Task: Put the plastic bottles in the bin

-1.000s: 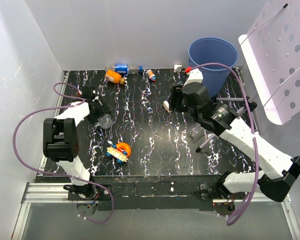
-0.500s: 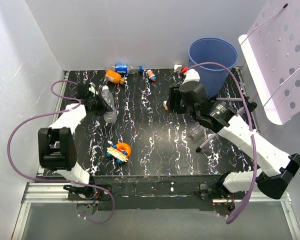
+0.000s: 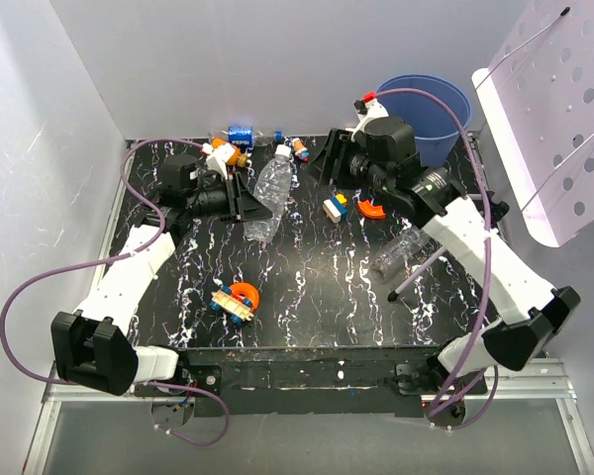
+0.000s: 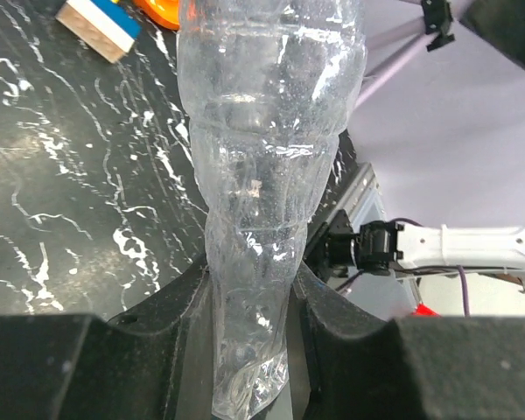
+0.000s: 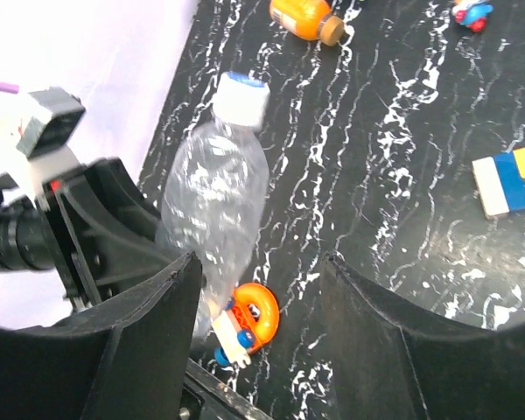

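My left gripper (image 3: 247, 205) is shut on the base end of a plain clear bottle (image 3: 272, 188), held above the table with its white cap toward the back. In the left wrist view the crumpled bottle (image 4: 262, 175) is pinched between both fingers of the gripper (image 4: 249, 324). My right gripper (image 3: 324, 163) hangs open and empty, left of the blue bin (image 3: 423, 114). From the right wrist view the held bottle (image 5: 214, 201) is below its open gripper (image 5: 261, 262). Another clear bottle (image 3: 406, 249) lies on the right. An orange bottle (image 3: 223, 153) and a blue-labelled bottle (image 3: 241, 136) lie at the back.
A yellow-blue block (image 3: 335, 208) and an orange toy (image 3: 371, 208) lie mid-table under the right arm. An orange ring toy (image 3: 236, 297) sits near the front left. A small orange-and-blue toy (image 3: 299, 148) lies at the back. A perforated white panel (image 3: 559, 119) stands at the right.
My left gripper shut on the clear bottle, lifted it and carried it right, toward the table's middle. The right arm moved up, back and left, uncovering the block and orange toy.
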Tool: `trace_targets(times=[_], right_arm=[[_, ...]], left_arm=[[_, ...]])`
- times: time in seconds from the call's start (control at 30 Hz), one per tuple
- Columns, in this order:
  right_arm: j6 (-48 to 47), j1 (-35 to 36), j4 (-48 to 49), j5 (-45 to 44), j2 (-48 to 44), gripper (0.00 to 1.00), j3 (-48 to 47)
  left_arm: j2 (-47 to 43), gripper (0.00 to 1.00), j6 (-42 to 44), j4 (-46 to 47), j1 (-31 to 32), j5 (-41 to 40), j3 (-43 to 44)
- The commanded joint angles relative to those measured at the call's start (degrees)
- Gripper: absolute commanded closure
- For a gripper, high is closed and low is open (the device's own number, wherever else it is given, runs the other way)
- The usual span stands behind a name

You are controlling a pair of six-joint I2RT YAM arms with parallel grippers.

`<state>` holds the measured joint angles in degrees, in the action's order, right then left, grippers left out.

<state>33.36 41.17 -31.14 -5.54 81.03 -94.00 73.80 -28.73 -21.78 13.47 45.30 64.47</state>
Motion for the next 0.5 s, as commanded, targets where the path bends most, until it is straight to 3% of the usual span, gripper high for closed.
trace_targets(times=[0.0,0.47], right_arm=[[6.4,-3.5,5.5,11.2,4.6,0.37,-5.3],[13.5,-4.6,9.1,17.4,15.6,0.36,-11.1]], left_arm=[[-1.2,1.00,-1.0,0.9,2.3,3.6,2.5],[-5.1,1.00,-2.6,1.9,4.6,3.7,1.8]])
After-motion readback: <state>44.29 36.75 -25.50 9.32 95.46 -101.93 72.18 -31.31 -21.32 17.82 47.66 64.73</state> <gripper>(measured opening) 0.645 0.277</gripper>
